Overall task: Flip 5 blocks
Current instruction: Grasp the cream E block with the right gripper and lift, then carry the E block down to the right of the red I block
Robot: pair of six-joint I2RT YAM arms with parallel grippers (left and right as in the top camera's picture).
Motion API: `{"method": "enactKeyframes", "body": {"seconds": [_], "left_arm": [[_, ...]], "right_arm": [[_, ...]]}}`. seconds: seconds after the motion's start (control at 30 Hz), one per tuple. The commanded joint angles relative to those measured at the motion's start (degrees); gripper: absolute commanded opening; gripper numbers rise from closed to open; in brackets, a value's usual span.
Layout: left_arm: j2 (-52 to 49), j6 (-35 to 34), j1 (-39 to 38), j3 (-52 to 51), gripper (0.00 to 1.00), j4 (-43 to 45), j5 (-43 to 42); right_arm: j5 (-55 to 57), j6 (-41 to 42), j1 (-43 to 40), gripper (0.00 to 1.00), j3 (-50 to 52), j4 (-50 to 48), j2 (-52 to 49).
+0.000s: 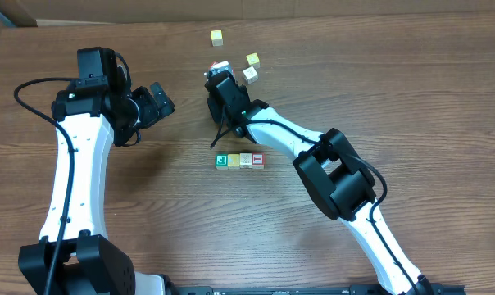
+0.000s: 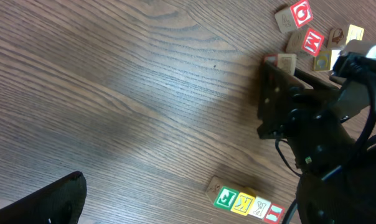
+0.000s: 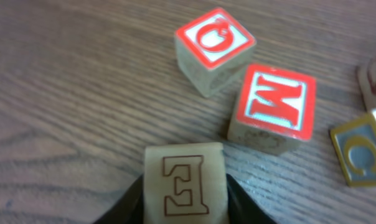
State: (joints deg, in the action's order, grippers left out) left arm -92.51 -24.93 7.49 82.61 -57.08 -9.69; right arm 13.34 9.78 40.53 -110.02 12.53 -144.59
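Observation:
Four blocks lie in a row mid-table: green (image 1: pixel 221 161), yellow (image 1: pixel 233 161), pale cream (image 1: pixel 246 161) and a red-framed "I" (image 1: pixel 258 161). The left wrist view also shows this row, from the green block (image 2: pixel 225 198) to the red "I" block (image 2: pixel 274 214). My right gripper (image 1: pixel 215 80) is behind the row, shut on a fifth pale cream block (image 3: pixel 185 183) with an outlined "E", its fingers pressed to both sides. My left gripper (image 1: pixel 160 100) hangs open to the left, away from all the blocks. Both dark fingers (image 2: pixel 51 199) of it show in its own view.
Close beyond the held block stand a red-lettered round-letter cube (image 3: pixel 214 46) and a red "M" cube (image 3: pixel 274 106), with a yellow-framed "C" cube (image 3: pixel 359 152) to the right. A lone pale-yellow cube (image 1: pixel 217 37) sits at the far edge.

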Motion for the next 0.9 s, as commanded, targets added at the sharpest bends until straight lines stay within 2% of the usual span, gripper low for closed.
{"method": "enactKeyframes", "body": {"seconds": [0.0,0.13,0.33,0.5,0.63,0.77,0.87], "left_arm": [[-0.1,0.7,-0.4,0.4,1.00,0.1,-0.2],[-0.1,0.7,-0.4,0.4,1.00,0.1,-0.2],[-0.1,0.7,-0.4,0.4,1.00,0.1,-0.2],[-0.1,0.7,-0.4,0.4,1.00,0.1,-0.2],[-0.1,0.7,-0.4,0.4,1.00,0.1,-0.2],[-0.1,0.7,-0.4,0.4,1.00,0.1,-0.2],[-0.1,0.7,-0.4,0.4,1.00,0.1,-0.2]], "right_arm": [[0.1,-0.9,-0.2,0.18,-0.1,0.7,3.3],[0.1,-0.9,0.0,0.16,-0.1,5.1,10.2],[0.1,-0.3,0.4,0.15,-0.1,19.1,24.2],[-0.4,7.1,0.1,0.12,-0.1,37.3,35.6],[-3.1,9.3,0.1,0.12,-0.1,51.5,42.2],[-3.1,17.3,-0.1,0.12,-0.1,63.3,44.1],[-3.2,22.2,-0.2,0.12,1.9,67.9,43.6]]}}
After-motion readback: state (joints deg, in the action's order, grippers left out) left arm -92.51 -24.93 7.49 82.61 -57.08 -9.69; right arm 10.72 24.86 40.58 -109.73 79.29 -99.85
